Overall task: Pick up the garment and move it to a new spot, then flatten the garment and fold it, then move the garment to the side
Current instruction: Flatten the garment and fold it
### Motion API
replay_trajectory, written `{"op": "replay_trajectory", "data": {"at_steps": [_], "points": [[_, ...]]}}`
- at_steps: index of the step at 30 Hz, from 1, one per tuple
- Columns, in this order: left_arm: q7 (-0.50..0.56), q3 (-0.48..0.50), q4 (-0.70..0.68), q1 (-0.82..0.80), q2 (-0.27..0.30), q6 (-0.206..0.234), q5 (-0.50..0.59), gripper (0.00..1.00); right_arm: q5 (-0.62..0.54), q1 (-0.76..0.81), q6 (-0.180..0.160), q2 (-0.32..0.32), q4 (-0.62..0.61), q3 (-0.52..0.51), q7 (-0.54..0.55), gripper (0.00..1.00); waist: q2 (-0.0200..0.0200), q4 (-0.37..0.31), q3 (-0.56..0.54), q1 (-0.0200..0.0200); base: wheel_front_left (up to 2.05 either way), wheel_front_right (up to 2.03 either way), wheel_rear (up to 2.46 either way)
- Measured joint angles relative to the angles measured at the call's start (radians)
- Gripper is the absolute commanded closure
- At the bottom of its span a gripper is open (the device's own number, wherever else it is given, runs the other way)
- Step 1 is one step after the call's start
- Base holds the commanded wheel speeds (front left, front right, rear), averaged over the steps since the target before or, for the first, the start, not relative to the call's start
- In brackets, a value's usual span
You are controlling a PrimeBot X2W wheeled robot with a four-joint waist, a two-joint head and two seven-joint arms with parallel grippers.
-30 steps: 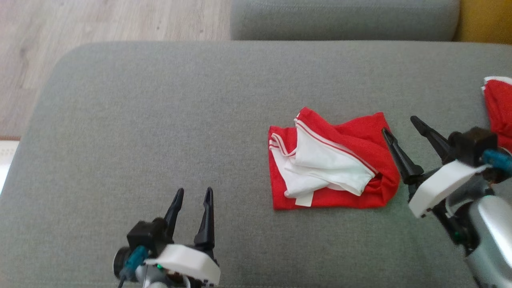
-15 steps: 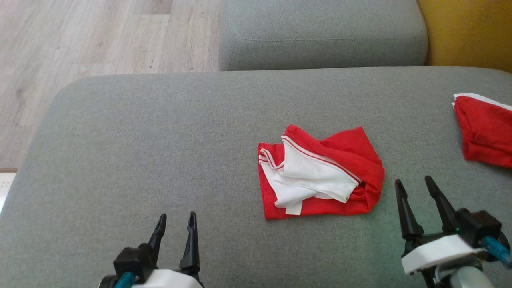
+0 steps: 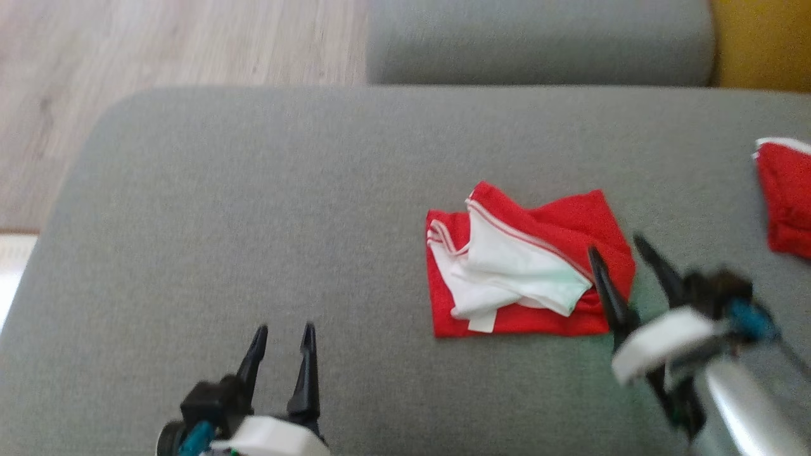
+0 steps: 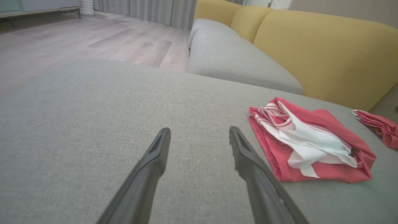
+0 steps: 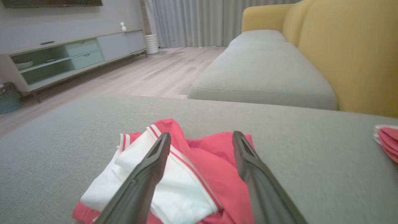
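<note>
The crumpled red-and-white fabric garment point(image 3: 570, 218) lies on the grey upholstered cushion point(image 3: 253, 221) just ahead-left of my right claw point(image 3: 618, 248), whose spread, empty fingers hover at its right edge, while my left claw point(image 3: 284, 332), also spread, sits well apart.

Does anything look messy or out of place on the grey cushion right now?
The red and white garment lies bunched on the grey cushion, its white part flopped over the red in uneven folds. Another red cloth sits apart near the cushion's right side. Nothing looks spilled or torn.
</note>
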Motion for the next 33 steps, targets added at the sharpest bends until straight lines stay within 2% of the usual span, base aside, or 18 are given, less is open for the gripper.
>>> {"op": "replay_trajectory", "data": {"at_steps": [6, 11, 18, 27, 30, 32, 33], "points": [[0.000, -0.031, -0.005, -0.105, -0.006, -0.010, -0.006, 0.00, 0.096, -0.275, 0.000, -0.111, 0.046, 0.133, 0.181, 0.00, 0.0000, 0.040, 0.093, 0.0000, 0.00, 0.00, 0.00], [0.000, -0.069, -0.001, -0.145, -0.009, -0.007, -0.039, 0.00, 0.171, -0.395, 0.000, -0.181, 0.110, 0.254, 0.271, 0.00, 0.0000, 0.095, 0.155, 0.0000, 0.00, 0.00, 0.00], [0.000, -0.095, -0.001, -0.180, -0.010, 0.017, -0.067, 0.00, 0.253, -0.446, 0.000, -0.210, 0.196, 0.332, 0.297, 0.00, 0.0000, 0.156, 0.211, 0.0000, 0.00, 0.00, 0.00], [0.000, -0.105, -0.002, -0.200, -0.011, 0.026, -0.076, 0.00, 0.293, -0.506, 0.000, -0.213, 0.269, 0.394, 0.297, 0.03, 0.0000, 0.163, 0.241, 0.0000, 0.00, 0.00, 0.00], [0.000, -0.111, -0.001, -0.212, -0.011, 0.026, -0.076, 0.00, 0.309, -0.525, 0.000, -0.214, 0.289, 0.418, 0.303, 0.10, 0.0000, 0.164, 0.243, 0.0000, 0.00, 0.00, 0.00], [0.000, -0.114, -0.001, -0.215, -0.012, 0.026, -0.076, 0.00, 0.327, -0.526, 0.000, -0.214, 0.297, 0.434, 0.313, 0.20, 0.0000, 0.166, 0.244, 0.0000, 0.00, 0.00, 0.00], [0.000, -0.114, -0.001, -0.215, -0.012, 0.026, -0.076, 0.00, 0.327, -0.526, 0.000, -0.214, 0.297, 0.434, 0.313, 0.36, 0.0000, 0.166, 0.244, 0.0000, 0.00, 0.00, 0.00]]}}
